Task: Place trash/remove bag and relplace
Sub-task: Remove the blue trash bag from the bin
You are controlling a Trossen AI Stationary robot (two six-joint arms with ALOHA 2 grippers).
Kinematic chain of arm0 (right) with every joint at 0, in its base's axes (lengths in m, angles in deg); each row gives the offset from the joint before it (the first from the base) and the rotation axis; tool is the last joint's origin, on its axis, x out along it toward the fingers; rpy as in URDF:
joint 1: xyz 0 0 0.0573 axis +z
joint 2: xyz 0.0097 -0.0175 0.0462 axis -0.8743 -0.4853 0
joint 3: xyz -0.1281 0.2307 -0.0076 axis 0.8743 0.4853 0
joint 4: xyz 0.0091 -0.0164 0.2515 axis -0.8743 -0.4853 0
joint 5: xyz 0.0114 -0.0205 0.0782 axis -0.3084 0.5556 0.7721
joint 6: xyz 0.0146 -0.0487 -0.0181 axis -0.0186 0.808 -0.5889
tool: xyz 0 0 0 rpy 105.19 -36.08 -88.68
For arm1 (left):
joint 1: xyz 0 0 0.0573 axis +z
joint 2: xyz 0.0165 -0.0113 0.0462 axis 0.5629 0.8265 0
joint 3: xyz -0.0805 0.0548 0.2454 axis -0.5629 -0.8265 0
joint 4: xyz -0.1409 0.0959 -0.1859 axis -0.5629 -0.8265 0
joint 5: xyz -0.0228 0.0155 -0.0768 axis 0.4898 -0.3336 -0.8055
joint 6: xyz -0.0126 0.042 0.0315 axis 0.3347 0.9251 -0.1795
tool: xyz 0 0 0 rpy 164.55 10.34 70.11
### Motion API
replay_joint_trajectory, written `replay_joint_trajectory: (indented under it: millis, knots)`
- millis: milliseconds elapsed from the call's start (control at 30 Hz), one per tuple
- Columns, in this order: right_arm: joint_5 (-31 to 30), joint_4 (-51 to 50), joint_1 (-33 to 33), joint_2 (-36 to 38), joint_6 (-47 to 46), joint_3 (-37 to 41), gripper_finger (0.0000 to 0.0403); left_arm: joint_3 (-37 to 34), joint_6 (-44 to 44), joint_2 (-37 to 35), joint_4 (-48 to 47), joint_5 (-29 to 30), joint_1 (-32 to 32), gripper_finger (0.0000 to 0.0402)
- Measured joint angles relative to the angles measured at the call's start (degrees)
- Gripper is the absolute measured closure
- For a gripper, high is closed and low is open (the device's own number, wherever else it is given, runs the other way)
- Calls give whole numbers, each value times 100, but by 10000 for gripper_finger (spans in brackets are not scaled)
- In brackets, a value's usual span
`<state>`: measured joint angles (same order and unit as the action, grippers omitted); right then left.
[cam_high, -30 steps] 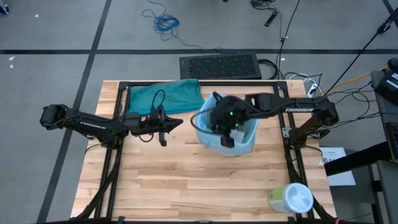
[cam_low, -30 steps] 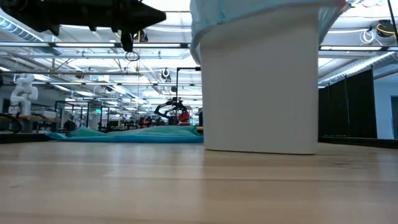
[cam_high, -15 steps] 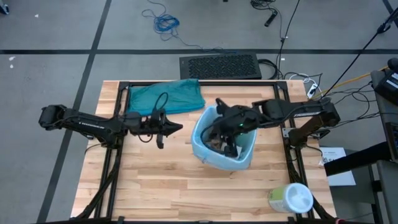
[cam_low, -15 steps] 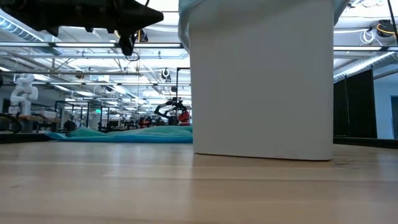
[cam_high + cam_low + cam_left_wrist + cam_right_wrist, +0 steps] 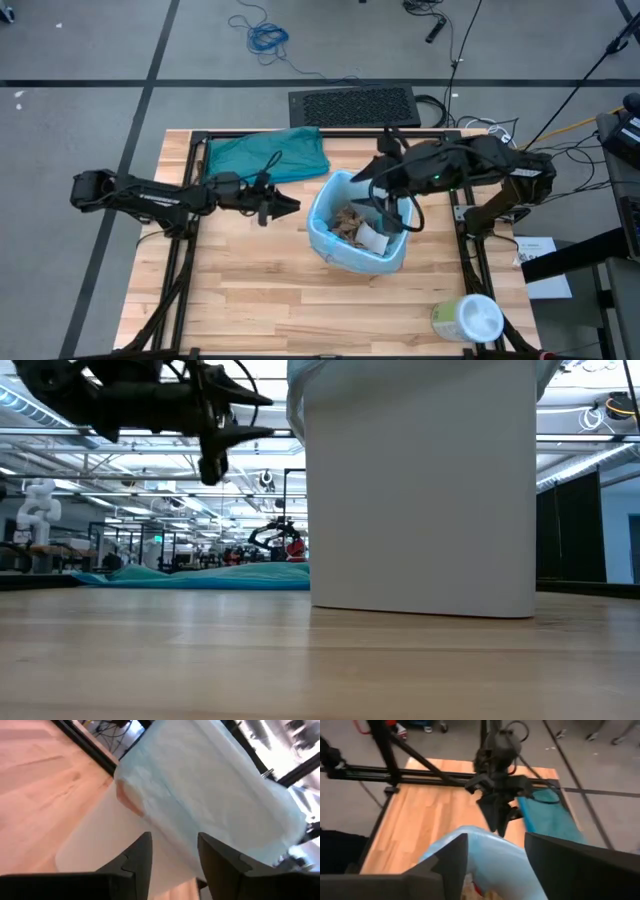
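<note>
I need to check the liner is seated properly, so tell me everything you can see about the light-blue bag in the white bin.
The light-blue bag is a thin, crinkly, translucent plastic liner that sits inside the white bin, its top folded out over the rim all round. It is open at the top and holds crumpled brown paper wads and a white scrap. The bin stands upright on the wooden table. Neither gripper visibly touches the bag.

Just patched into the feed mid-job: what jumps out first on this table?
The white bin, lined with the light-blue bag and holding brown paper wads, stands mid-table, right of centre. Both open grippers flank it: the left gripper hovers just left of the rim, the right gripper over its right edge. A teal-green bag lies flat at the far edge.
</note>
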<state>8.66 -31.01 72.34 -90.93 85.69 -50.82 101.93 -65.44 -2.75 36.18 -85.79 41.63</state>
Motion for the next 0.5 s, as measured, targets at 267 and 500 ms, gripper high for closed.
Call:
replay_joint_trajectory:
  millis: [267,500]
  knots:
    - [-32,-17,0,-3,-73,-32,186,256,-648,1232,1186,-813,363,235]
    - [-30,-47,0,-4,-131,-32,186,434,-1093,2071,2247,-1067,385,235]
